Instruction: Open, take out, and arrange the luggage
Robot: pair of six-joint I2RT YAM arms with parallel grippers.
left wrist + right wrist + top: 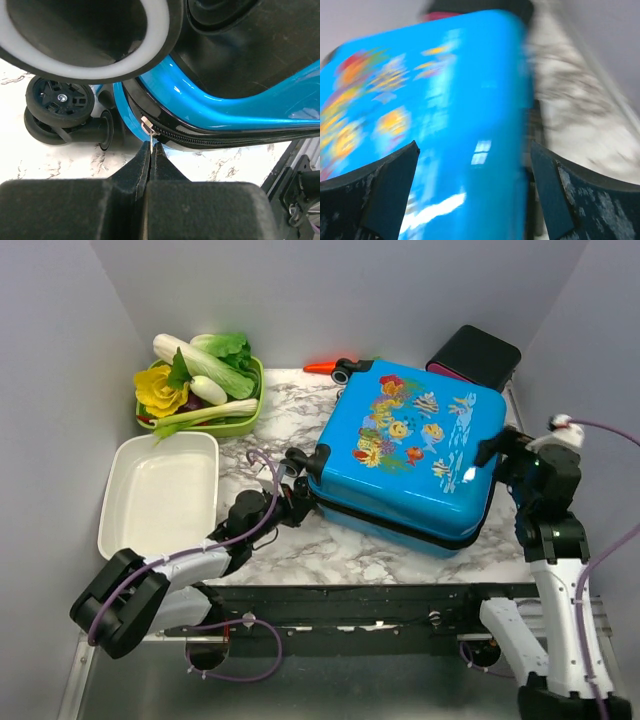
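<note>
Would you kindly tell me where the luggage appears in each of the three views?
Top external: luggage right of centre, lying flat.
Left wrist: its blue edge crosses mid-frame; left gripper pinches the zipper pull.
Right wrist: blurred, fills left and centre.
Shared landmark: the marble table.

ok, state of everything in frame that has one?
luggage: shut, lying flat.
left tool: shut on the zipper pull.
right tool: open, around the luggage's right edge; view too blurred to tell contact.
white tray: empty.
green basket: full of vegetables.
</note>
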